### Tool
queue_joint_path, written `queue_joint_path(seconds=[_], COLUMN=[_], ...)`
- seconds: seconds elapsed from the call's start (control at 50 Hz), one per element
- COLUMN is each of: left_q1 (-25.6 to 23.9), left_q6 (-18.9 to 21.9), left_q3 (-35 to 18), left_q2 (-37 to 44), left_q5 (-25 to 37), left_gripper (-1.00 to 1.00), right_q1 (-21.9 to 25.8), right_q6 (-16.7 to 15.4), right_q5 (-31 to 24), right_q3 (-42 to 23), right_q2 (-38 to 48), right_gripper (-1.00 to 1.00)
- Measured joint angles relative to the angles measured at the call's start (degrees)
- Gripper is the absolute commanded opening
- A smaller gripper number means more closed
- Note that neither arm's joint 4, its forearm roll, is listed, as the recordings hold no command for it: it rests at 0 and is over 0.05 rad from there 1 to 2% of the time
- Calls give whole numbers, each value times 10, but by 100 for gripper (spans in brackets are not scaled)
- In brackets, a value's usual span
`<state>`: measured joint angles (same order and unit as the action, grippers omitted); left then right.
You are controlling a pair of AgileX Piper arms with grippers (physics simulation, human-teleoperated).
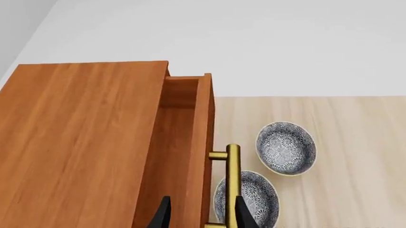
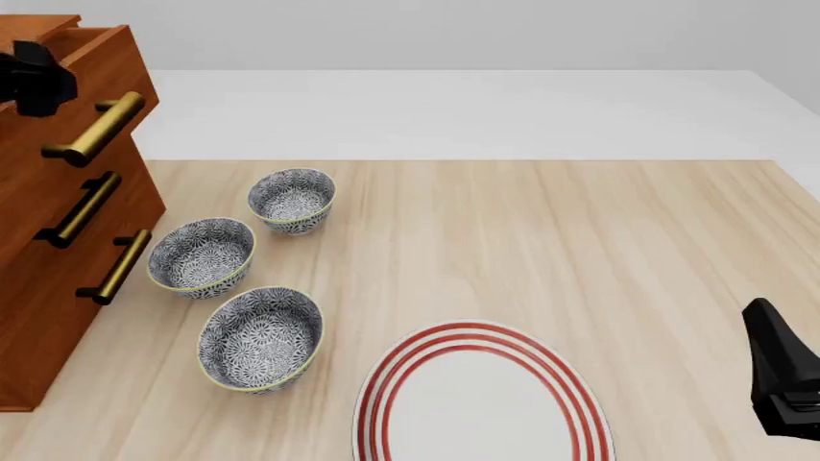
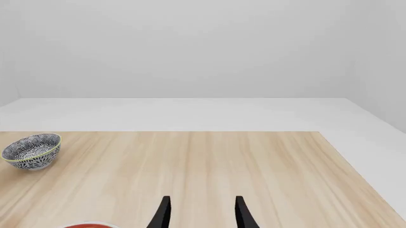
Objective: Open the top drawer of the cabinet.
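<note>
Nearest the arms' side of the table (image 2: 615, 250), a red-ringed plate (image 2: 477, 399) lies at the near edge, about the middle. At the near right corner the right gripper (image 3: 200, 213) hangs idle, its fingers spread with bare wood between them; it holds nothing and is well apart from everything.

Further in, toward the left edge, three patterned bowls sit in a loose cluster: one bowl (image 2: 261, 338) closest, a second (image 2: 202, 256) just beyond it, a third (image 2: 292, 199) farthest. All three are near the foot of the cabinet (image 2: 38, 288), which stands at the left edge.

The top drawer (image 2: 90, 58) already juts out from the cabinet face; from the left wrist its open cavity shows behind the front board. The left gripper (image 1: 199, 216) is up above that drawer, not yet down around the front board or at the brass handle (image 1: 233, 185). The fingers are apart with nothing between them.

The risks, as I judge them: nothing is held yet, and once it is, a pull off the drawer's line could let the fingers slide off or jam the drawer crooked. A hard tug might also tip the tall cabinet toward the bowls below.
</note>
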<state>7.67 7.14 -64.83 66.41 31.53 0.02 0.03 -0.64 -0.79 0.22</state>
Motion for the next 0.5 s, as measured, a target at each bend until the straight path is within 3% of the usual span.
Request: queue_joint_path(seconds=[0.5], left_q1=[-2], left_q6=[-2], left_q3=[23], left_q2=[13], left_q5=[-22], left_gripper=[100], right_q1=[0], right_q6=[0], right_q5=[0], right_q3=[0], right_q2=[0], right_gripper=[100])
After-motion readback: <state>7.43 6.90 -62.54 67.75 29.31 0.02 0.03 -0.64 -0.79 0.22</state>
